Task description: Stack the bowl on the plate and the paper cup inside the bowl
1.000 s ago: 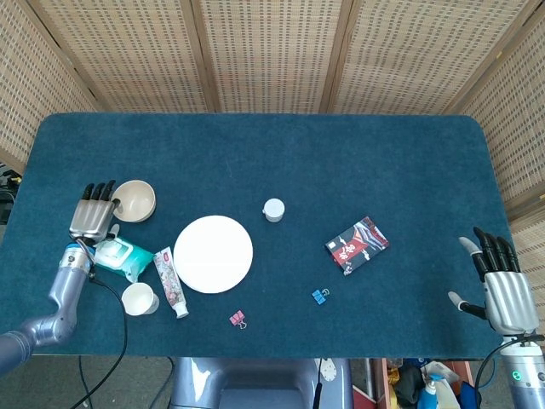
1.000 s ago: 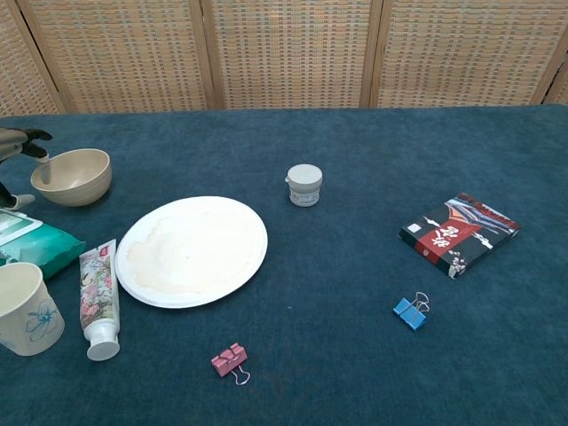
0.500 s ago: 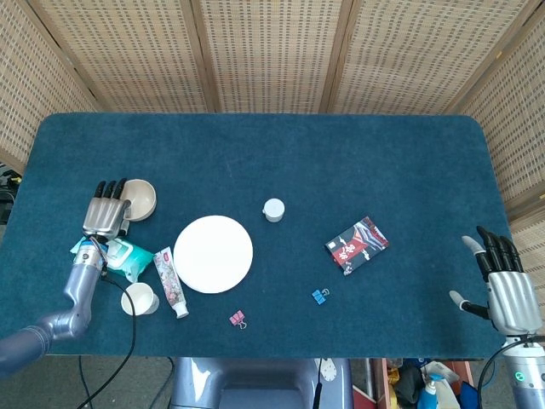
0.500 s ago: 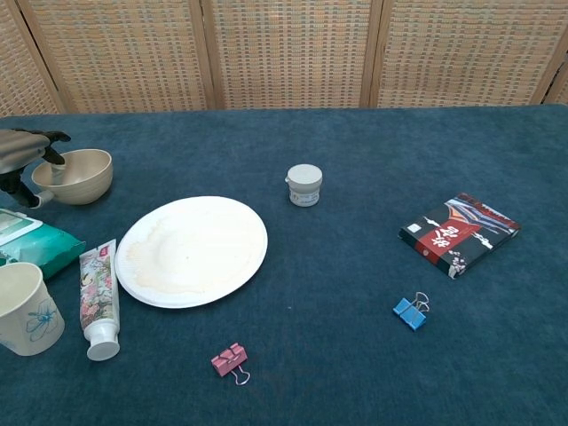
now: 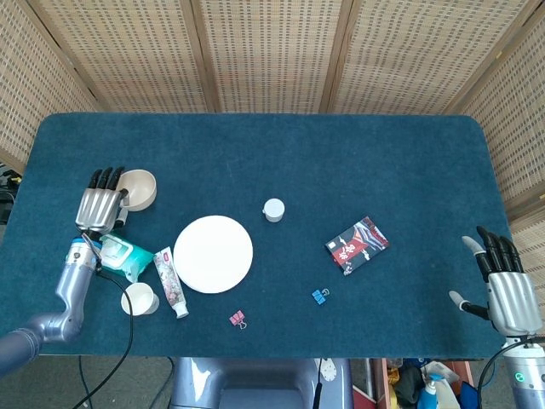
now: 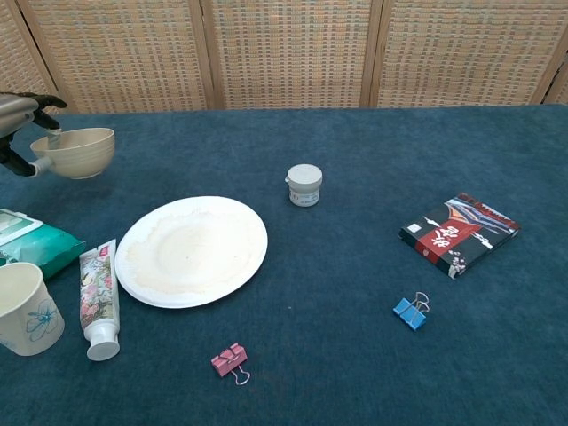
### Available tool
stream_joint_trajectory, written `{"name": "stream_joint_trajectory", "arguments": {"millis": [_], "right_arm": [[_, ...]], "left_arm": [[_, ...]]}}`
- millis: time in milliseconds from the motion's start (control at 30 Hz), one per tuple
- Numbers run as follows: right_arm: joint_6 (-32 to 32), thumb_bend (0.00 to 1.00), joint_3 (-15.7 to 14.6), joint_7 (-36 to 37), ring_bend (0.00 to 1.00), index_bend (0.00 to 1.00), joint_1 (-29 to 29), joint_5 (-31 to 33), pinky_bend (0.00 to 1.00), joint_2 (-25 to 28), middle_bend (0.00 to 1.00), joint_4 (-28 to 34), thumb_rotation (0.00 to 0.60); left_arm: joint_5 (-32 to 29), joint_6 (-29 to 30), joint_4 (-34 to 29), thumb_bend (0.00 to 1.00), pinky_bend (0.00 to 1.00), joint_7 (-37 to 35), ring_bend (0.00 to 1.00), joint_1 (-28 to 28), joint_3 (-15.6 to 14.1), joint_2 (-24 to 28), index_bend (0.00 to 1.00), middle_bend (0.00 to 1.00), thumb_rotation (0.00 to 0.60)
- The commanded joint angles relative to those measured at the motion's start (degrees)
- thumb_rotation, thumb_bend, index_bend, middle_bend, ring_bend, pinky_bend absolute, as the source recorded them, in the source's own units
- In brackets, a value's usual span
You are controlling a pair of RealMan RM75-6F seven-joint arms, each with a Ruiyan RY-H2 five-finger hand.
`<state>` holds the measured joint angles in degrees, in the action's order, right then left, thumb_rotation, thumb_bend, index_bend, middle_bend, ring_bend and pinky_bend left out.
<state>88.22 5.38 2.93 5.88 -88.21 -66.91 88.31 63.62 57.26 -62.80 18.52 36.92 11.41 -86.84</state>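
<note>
My left hand (image 5: pixel 100 209) pinches the left rim of the beige bowl (image 5: pixel 139 188) and holds it upright a little above the table at the far left. In the chest view the left hand (image 6: pixel 22 133) has fingers over the rim of the bowl (image 6: pixel 82 153) and the thumb outside it. The white plate (image 5: pixel 213 253) lies flat and bare to the right of them, also shown as the plate (image 6: pixel 191 251). The paper cup (image 5: pixel 139 299) stands upright near the front edge, the same cup (image 6: pixel 25 311) at lower left. My right hand (image 5: pixel 502 285) hangs open off the table's right front corner.
A green wipes pack (image 5: pixel 123 256) and a toothpaste tube (image 5: pixel 170 281) lie between the cup, the bowl and the plate. A small white jar (image 5: pixel 273 210) stands mid-table. A black-and-red box (image 5: pixel 357 244), a blue clip (image 5: pixel 319 296) and a pink clip (image 5: pixel 238 319) lie further right and front.
My left hand has closed on the bowl's rim and raised the bowl off the cloth; in the chest view it sits higher than before. The right hand barely moved.
</note>
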Motion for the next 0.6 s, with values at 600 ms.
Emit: {"name": "stream_joint_trajectory", "arguments": {"millis": [600], "right_arm": [[0.0, 0.13, 0.0, 0.1, 0.00, 0.10, -0.1, 0.1, 0.00, 0.1, 0.00, 0.1, 0.600]], "left_arm": [[15.3, 7.7, -20.5, 0.46, 0.05, -0.7, 0.00, -0.1, -4.3, 3.8, 0.64, 0.06, 0.600]]}}
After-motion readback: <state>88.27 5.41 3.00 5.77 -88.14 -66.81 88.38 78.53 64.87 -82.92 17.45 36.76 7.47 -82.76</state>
